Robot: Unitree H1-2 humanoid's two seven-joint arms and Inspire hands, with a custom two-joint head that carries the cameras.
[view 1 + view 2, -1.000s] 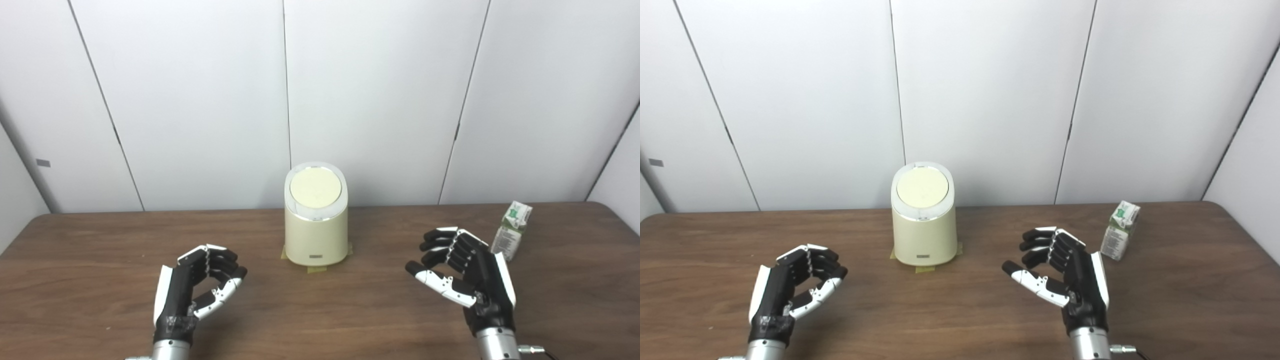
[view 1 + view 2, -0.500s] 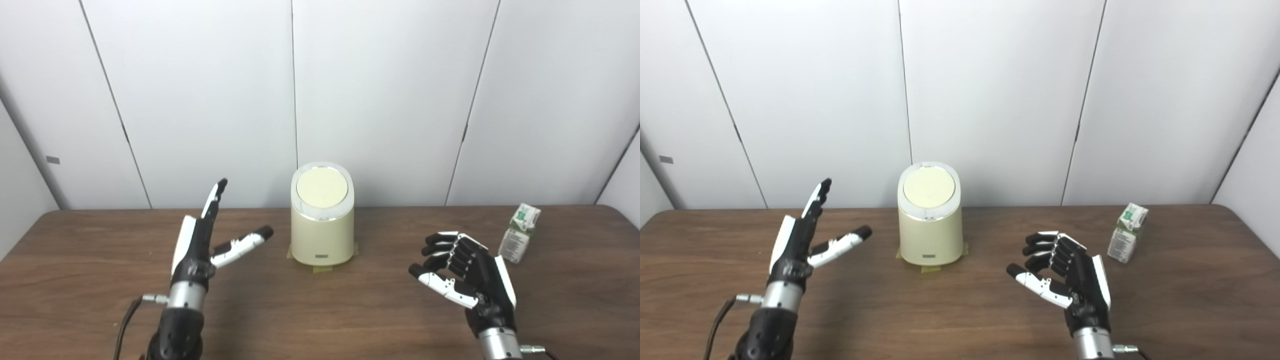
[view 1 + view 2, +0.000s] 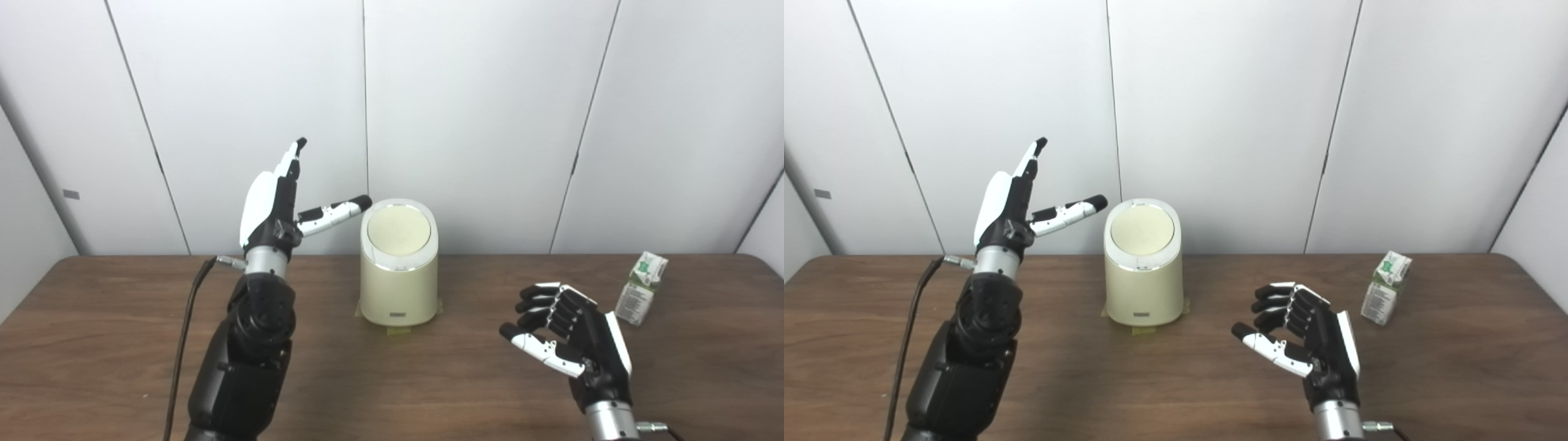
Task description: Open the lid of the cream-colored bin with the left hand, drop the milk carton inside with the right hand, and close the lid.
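1. The cream-colored bin (image 3: 399, 269) stands on the wooden table (image 3: 122, 343) near its far edge, on tabs of tape, with its round lid (image 3: 398, 230) shut flat.
2. The left hand (image 3: 274, 202) is raised beside the bin's left, above lid height, fingers straight and thumb splayed toward the lid, holding nothing and touching nothing.
3. The right hand (image 3: 569, 337) waits low over the table, fingers loosely curled but apart, empty.
4. The milk carton (image 3: 640, 288) stands upright at the far right, well apart from the bin and just beyond the right hand.
5. The step in hand looks to be reaching for the lid: bring the fingertips down over it squarely, press or lift without pushing sideways, and keep the wrist clear so the opening stays free for the carton.
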